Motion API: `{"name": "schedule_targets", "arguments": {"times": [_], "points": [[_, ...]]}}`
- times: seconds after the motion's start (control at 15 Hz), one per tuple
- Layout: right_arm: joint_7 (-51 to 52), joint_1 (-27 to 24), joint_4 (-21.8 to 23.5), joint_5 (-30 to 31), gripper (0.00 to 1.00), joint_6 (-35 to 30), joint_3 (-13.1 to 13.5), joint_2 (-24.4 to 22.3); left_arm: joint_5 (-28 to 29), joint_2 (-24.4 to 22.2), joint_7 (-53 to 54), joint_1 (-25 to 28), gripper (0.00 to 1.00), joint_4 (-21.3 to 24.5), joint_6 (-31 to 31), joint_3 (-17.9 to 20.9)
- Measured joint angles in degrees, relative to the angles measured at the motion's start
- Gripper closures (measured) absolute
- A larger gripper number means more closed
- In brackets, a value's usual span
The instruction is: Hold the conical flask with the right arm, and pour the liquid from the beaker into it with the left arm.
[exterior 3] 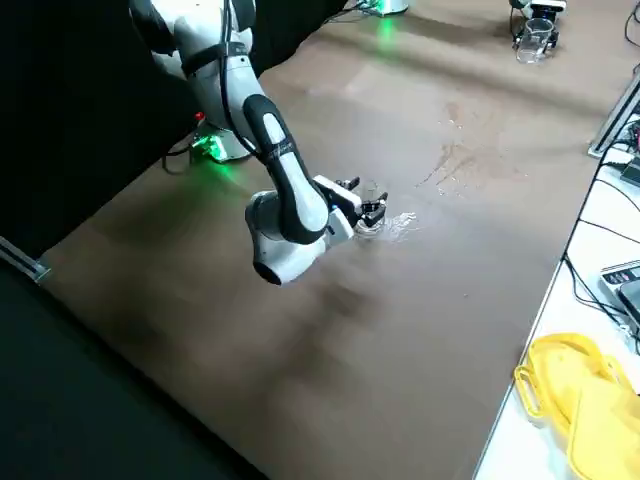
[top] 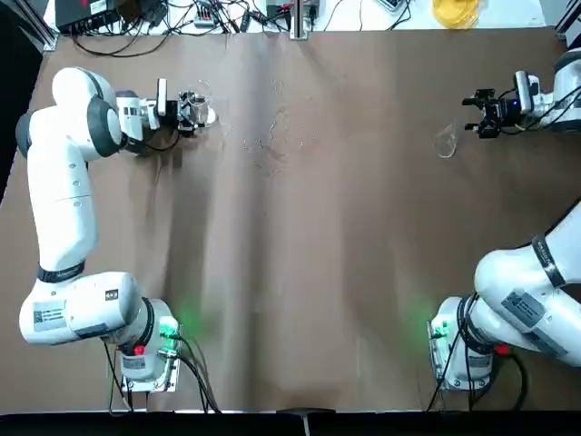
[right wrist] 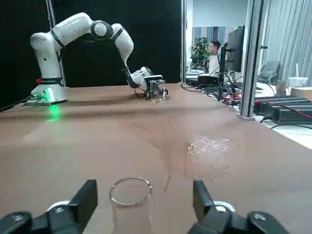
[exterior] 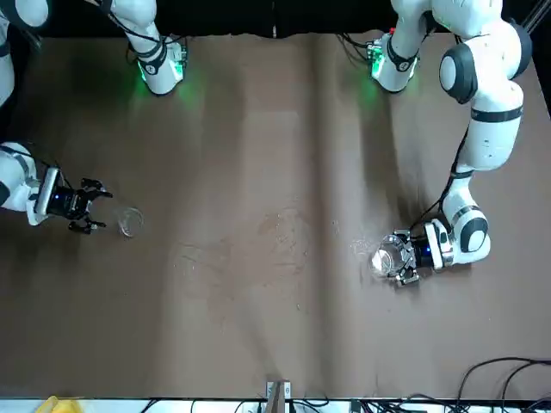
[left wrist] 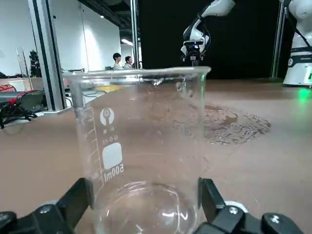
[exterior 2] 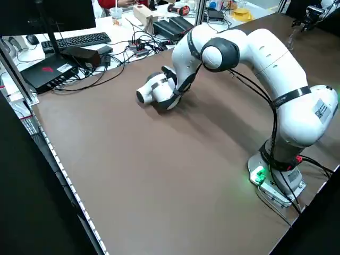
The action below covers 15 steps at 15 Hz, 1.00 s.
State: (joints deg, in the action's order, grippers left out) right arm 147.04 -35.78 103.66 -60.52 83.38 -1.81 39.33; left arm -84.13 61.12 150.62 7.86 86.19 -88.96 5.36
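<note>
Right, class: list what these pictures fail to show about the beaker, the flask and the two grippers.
- Liquid in the beaker: clear glass, no level visible in the left wrist view; too small elsewhere.
- Conical flask: its base is cut off by the right wrist view's bottom edge, just ahead of the open right gripper.
- Left gripper: hidden in the left side view behind its own arm's wrist.

conical flask (right wrist: 130,204): body cut off by the frame edge between the right gripper's (right wrist: 141,204) fingers | beaker (left wrist: 141,151): base cut off between the left gripper's (left wrist: 144,204) fingers, liquid level not discernible
</note>
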Motion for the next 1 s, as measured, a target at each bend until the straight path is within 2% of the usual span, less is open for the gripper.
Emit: {"name": "schedule_targets", "arguments": {"times": [0.07,0.2,0.47,0.67,1.0], "points": [[-3.1,-0.5,-1.4,0.1,0.11,0.0,0.0,0.0,0.2,0.0,0.0,0.0,0.0,-0.2,0.0,0.9],[-9.1,-1.2,-4.3,1.6,0.12,0.0,0.0,0.0,0.2,-0.3,0.1,0.0,0.0,-0.6,0.0,2.3],[-25.1,-1.5,-12.9,8.7,0.13,-0.4,-0.1,-0.4,2.1,-3.3,-0.8,0.2,0.0,-1.4,0.0,5.6],[-36.1,-1.0,-16.6,13.3,0.13,-0.8,-0.7,-2.7,5.1,-8.6,-6.1,-0.5,0.0,-2.2,-0.8,7.5],[-53.2,3.9,-17.7,22.5,0.13,-0.8,-1.1,-9.6,16.1,-19.8,-22.8,-4.6,0.0,-2.5,-5.5,8.2]]}}
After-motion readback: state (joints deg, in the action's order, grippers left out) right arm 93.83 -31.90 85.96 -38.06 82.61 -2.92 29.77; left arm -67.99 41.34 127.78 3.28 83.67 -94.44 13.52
